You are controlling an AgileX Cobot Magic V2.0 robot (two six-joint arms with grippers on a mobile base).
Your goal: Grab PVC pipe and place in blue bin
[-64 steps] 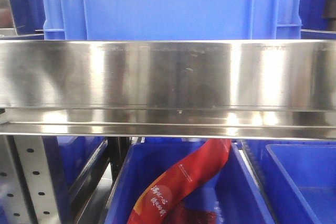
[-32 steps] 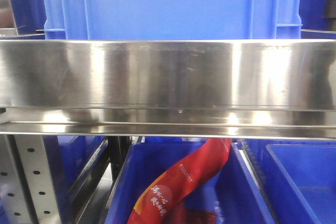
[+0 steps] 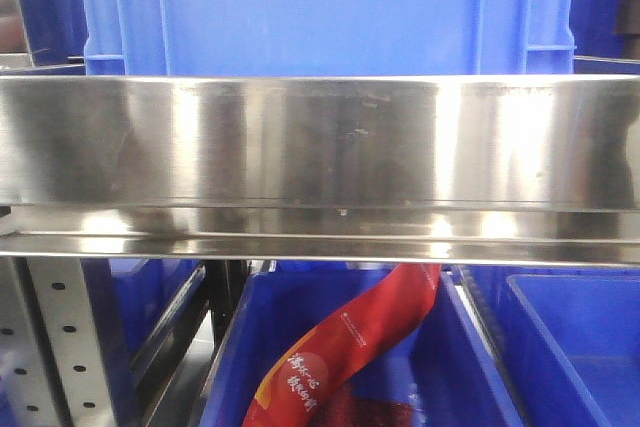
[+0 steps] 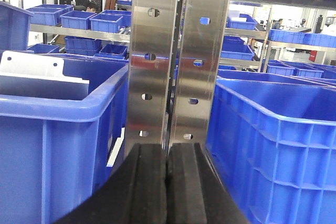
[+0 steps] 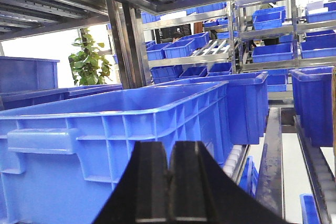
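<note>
My left gripper (image 4: 167,149) is shut and empty, pointing at a steel shelf upright (image 4: 178,51) between two blue bins. The left blue bin (image 4: 58,108) holds a white flat piece with two small holes (image 4: 31,69) that sticks up over its rim; I cannot tell whether it is the PVC pipe. My right gripper (image 5: 171,146) is shut and empty, in front of the wall of a large blue bin (image 5: 121,124). No white arc strip shows in the front view or the right wrist view.
A wide steel shelf rail (image 3: 320,147) fills the front view, with a blue bin (image 3: 330,7) above and one (image 3: 225,347) below holding a red packet (image 3: 350,342). Another blue bin (image 4: 278,145) stands right of the upright. More bins (image 5: 247,103) and a roller rail (image 5: 273,150) lie to the right.
</note>
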